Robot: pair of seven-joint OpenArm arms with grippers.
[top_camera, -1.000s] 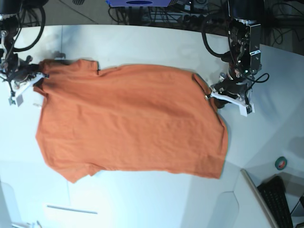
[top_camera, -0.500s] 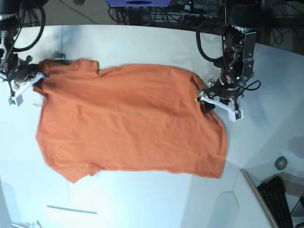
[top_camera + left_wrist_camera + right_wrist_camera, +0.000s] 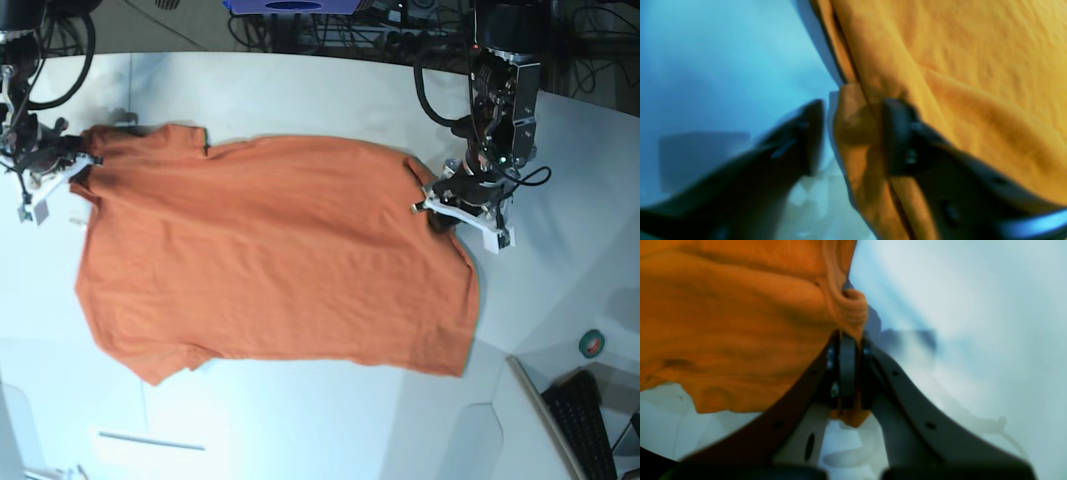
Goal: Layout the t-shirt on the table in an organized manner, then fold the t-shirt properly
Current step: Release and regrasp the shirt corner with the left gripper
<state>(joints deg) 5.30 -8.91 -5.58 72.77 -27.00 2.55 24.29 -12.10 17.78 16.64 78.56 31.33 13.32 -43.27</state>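
Note:
The orange t-shirt [image 3: 270, 260] lies spread nearly flat on the white table [image 3: 300, 90]. My right gripper [image 3: 60, 170] is at the shirt's upper left corner in the base view. In the right wrist view it [image 3: 847, 350] is shut on a bunched edge of the t-shirt [image 3: 740, 323]. My left gripper [image 3: 437, 203] is at the shirt's upper right edge. In the left wrist view its [image 3: 853, 130] jaws stand apart around a folded bit of the t-shirt's hem [image 3: 853, 133]. One finger [image 3: 897, 133] touches the cloth and the other finger [image 3: 806, 133] stays just clear.
A green tape roll [image 3: 592, 344] and a black keyboard [image 3: 585, 420] sit past the table's curved right edge. Cables and dark gear run along the back edge. A thin white strip [image 3: 150, 440] lies near the front left.
The left gripper has moved left, onto the shirt's right edge, and its jaws now straddle the hem. The right gripper and the shirt's left side have stayed put.

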